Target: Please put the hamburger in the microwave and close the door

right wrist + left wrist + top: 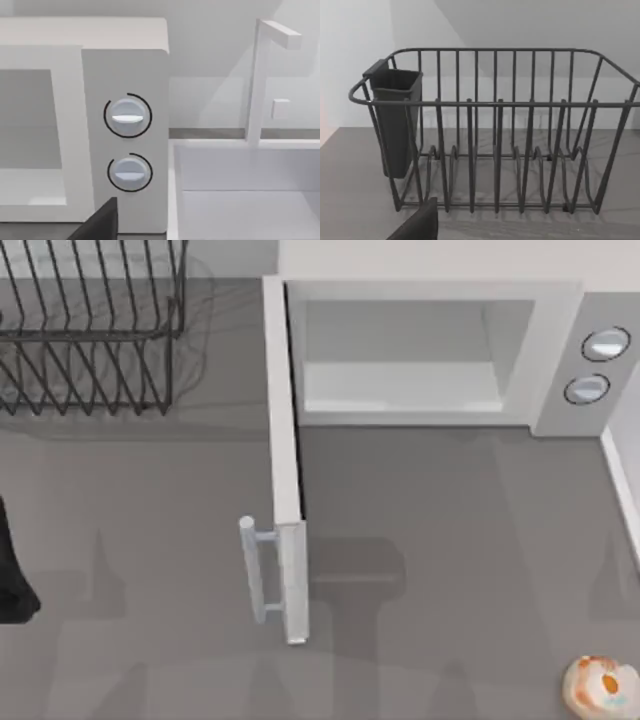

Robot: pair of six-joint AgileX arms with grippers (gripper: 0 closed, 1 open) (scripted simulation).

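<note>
Still, the hamburger (600, 683) lay at the surface's (450, 540) right front corner, microwave (430, 350) door (285, 470) swung open; neither pincer's opening could be told

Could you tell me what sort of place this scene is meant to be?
Probably a simulated kitchen counter: a microwave with its door swung open, a wire dish rack holding a dark cup, and what looks like a white sink with a faucet.

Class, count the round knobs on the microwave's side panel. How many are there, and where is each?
2. Both sit on the microwave's grey panel at its right end: the upper knob directly above the lower knob. None looks hidden.
</note>
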